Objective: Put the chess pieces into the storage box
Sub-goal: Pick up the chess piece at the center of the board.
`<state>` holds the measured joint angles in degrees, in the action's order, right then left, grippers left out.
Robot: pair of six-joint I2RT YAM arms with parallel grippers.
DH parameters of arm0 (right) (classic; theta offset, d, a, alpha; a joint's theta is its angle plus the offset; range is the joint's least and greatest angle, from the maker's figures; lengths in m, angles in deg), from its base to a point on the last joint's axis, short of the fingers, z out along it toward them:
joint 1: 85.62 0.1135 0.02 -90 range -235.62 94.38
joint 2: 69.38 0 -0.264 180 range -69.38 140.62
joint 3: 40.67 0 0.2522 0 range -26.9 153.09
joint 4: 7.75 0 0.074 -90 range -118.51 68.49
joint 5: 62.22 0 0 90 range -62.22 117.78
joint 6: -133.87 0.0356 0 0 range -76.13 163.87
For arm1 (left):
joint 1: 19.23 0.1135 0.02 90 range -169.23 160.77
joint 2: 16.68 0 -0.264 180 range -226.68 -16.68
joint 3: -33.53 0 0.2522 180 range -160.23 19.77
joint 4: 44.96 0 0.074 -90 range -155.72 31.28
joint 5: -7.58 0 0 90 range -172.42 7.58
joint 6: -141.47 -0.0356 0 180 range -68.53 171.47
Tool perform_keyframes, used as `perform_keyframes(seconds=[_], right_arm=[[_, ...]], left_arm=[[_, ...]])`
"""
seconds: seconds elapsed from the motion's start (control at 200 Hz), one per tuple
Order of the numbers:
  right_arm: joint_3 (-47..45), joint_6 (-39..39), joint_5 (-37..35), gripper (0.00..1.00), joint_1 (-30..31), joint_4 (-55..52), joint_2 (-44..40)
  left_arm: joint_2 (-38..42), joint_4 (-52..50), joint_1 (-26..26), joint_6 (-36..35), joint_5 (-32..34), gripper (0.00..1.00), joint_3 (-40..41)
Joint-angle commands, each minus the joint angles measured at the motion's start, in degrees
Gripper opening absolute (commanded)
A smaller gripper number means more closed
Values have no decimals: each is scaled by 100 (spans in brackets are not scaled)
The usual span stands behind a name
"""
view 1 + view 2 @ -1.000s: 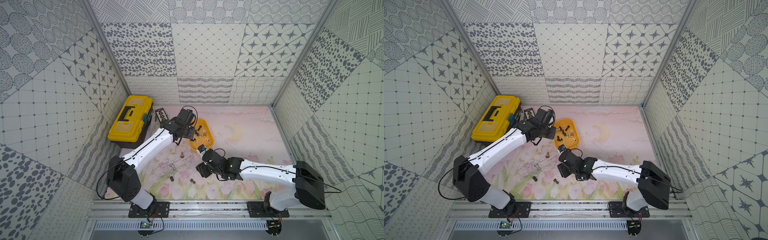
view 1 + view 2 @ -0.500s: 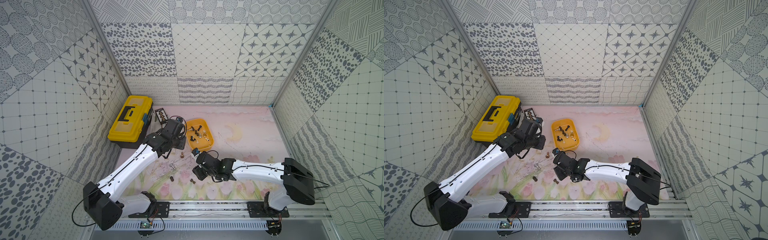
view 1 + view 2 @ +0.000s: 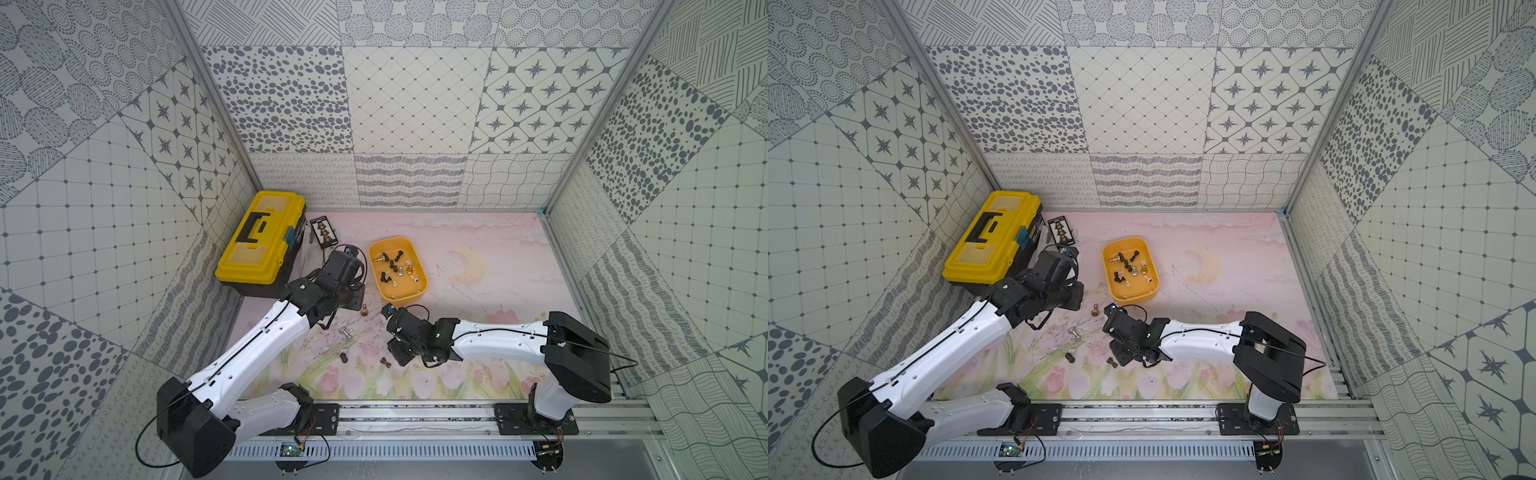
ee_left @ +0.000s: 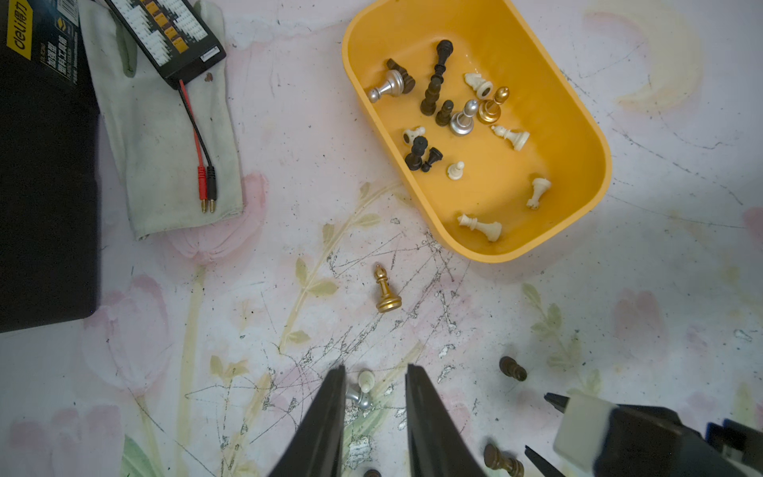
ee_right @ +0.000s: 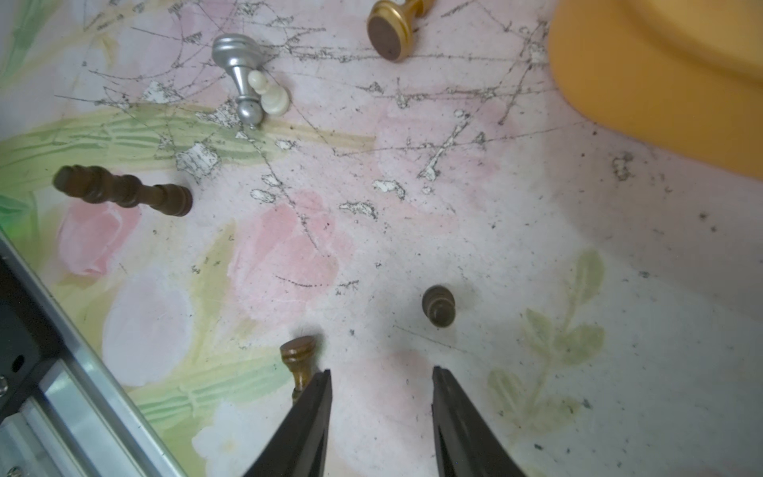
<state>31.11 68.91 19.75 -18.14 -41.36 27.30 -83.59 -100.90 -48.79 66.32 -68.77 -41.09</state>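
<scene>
Moved since a second ago: left gripper point(image 4: 375, 371) withdrawn from over the storage box point(image 4: 549, 74) to the open mat point(image 4: 619, 330); right gripper point(image 5: 382, 373) shifted a little nearer the same patch

State, left gripper: jaws apart, nothing held; silver piece point(image 4: 361, 399) and white pawn point(image 4: 366, 380), touching each other, lie just ahead of its tips, in line with the gap
State, right gripper: jaws apart, nothing held; dark pawn point(image 5: 438, 305) just ahead of the gap; brown piece point(image 5: 299, 359) against the outer side of one finger

Container 1: storage box, well ahead of the left gripper; holds about fifteen chess pieces point(image 4: 431, 97) in dark, cream, silver and gold, mostly lying over
Container 2: toolbox point(image 3: 259, 241), lid shut, contents unseen

Left on the mat: six counted; the four above, a gold bishop point(image 4: 386, 291) on its side between left gripper and box, a long dark piece point(image 5: 124, 190) lying off to one side of the right gripper

Progress, as judged: about three quarters stowed, six to fetch
</scene>
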Motion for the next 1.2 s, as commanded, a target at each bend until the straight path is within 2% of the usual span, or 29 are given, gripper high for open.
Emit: perform_keyframes(seconds=[0.0, 0.38, 0.66, 0.89, 0.975, 1.195], right_arm=[[361, 113, -304, 46, -67, -95, 230], [584, 364, -119, 43, -383, -71, 782], [667, 282, -40, 24, -386, -77, 894], [727, 275, -67, 12, -381, -263, 556], [763, 227, -35, 0, -399, -319, 285], [933, 173, 557, 0, -1077, -476, -319]], left_arm=[[36, 245, 21, 97, 7, 31, 31], [69, 301, 28, 126, -2, 30, 103], [46, 384, 25, 121, -46, 30, 131], [79, 363, 21, 141, -147, 30, 111], [151, 443, 30, 150, -209, 30, 139], [155, 586, 29, 116, -117, 30, 85]])
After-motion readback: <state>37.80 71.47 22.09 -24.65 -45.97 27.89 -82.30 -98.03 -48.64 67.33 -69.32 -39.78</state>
